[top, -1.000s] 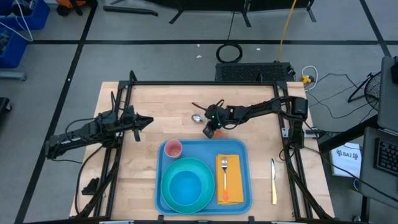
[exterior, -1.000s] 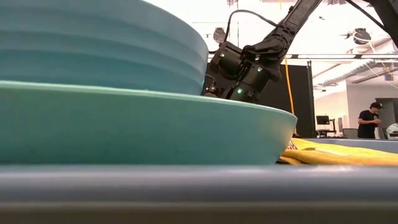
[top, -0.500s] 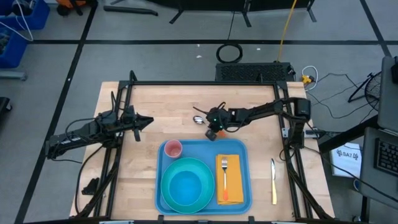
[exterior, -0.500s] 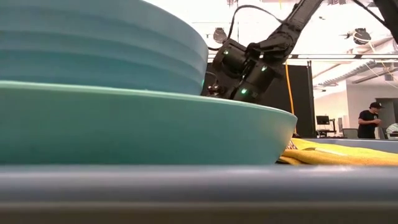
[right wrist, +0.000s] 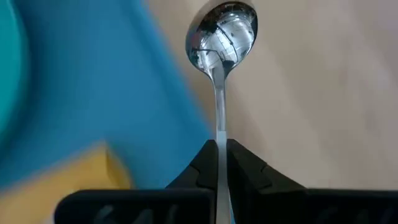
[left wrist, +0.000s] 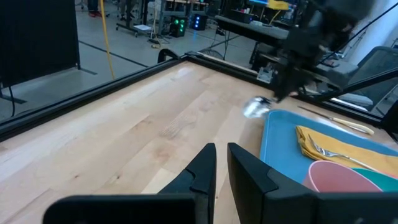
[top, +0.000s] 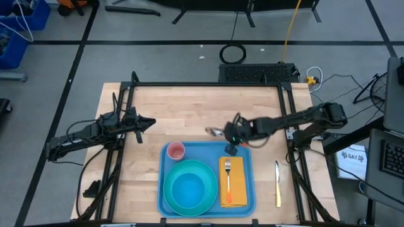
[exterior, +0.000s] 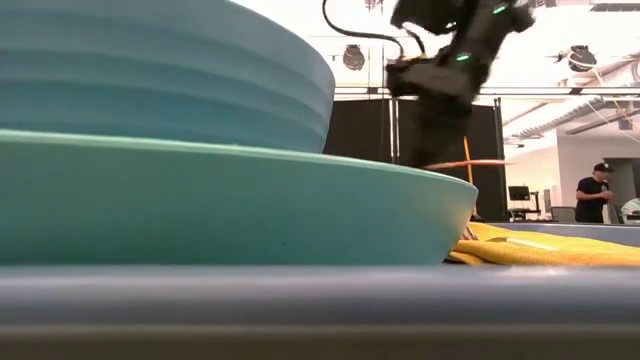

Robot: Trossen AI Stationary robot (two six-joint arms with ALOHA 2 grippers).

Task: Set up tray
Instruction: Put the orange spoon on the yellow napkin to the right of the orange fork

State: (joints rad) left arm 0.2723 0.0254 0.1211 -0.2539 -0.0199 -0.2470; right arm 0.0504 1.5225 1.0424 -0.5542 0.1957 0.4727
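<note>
The light-blue tray (top: 247, 165) lies at the table's near middle. It carries a teal plate (top: 189, 186) with a bowl, a pink cup (top: 175, 150), and a yellow-orange napkin (top: 234, 188) with a fork (top: 228, 175) on it. My right gripper (top: 225, 133) hovers over the tray's far rim, shut on a shiny spoon (top: 216, 132). The spoon's bowl (right wrist: 222, 31) points to the table's left. My left gripper (left wrist: 221, 163) is slightly open and waits over the table's left part. My right gripper pinches the spoon's handle (right wrist: 218, 127) between its two fingers, coming steeply down from the table's right. The handle runs crosswise to the fingers. The spoon is lifted clear and about level, over the line between tray (right wrist: 124, 81) and wood.
A knife (top: 276, 183) lies on the wood to the right of the tray. A black frame (top: 208, 84) borders the table's far and side edges. Bare wood spreads over the far half and to the left of the tray. A person (exterior: 598, 192) stands far off in the room.
My right gripper has risen and moved from the table's far middle toward the right and near edges, up to the tray's far rim. It has carried the spoon along, and the spoon is now clear of the wood. The right arm's elbow has swung out to the right.
</note>
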